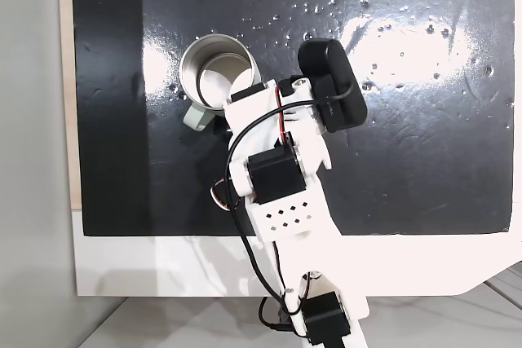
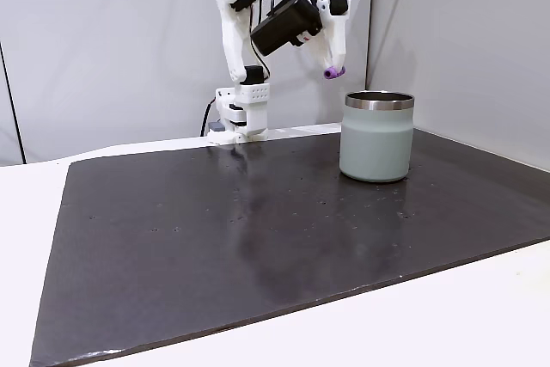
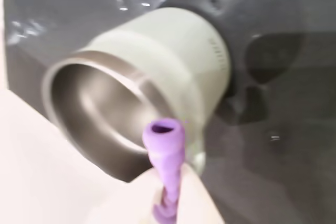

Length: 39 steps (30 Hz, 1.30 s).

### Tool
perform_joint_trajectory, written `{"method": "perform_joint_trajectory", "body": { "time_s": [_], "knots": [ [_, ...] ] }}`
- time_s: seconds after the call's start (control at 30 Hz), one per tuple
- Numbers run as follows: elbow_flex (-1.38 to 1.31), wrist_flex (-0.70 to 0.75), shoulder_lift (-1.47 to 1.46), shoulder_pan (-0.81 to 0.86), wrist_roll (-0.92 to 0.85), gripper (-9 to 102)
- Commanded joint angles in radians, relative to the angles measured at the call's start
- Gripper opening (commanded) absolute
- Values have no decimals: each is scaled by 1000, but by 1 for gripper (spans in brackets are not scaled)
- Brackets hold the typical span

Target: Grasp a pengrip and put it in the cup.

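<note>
Pengrip (image 3: 166, 153), purple, lower centre of the wrist view, clamped in the gripper (image 3: 169, 192) just beside the rim of the cup (image 3: 157, 72) at centre frame; grasp done, drop into cup outstanding.

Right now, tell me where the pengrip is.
The pengrip is held in the gripper, in the air just left of and above the cup in a fixed view.

Lab-type robot bench w/ black mat (image 2: 258, 238) on white table (image 2: 481, 315), plain grey partition walls (image 2: 112, 40).
</note>
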Motion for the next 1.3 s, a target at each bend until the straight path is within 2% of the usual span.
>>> {"method": "perform_joint_trajectory", "body": {
  "time_s": [0.0, 0.27, 0.8, 0.87, 0.93, 1.03, 1.27],
  "knots": [
    [-109, -48, -40, -31, 66, 0],
    [-178, -169, -137, -66, 75, 0],
    [-206, -221, -193, -137, 66, 0],
    [-198, -218, -187, -135, 55, 6],
    [-196, -212, -179, -133, 52, 19],
    [-196, -206, -172, -132, 52, 30],
    [-189, -202, -167, -132, 51, 33]
  ]
}}
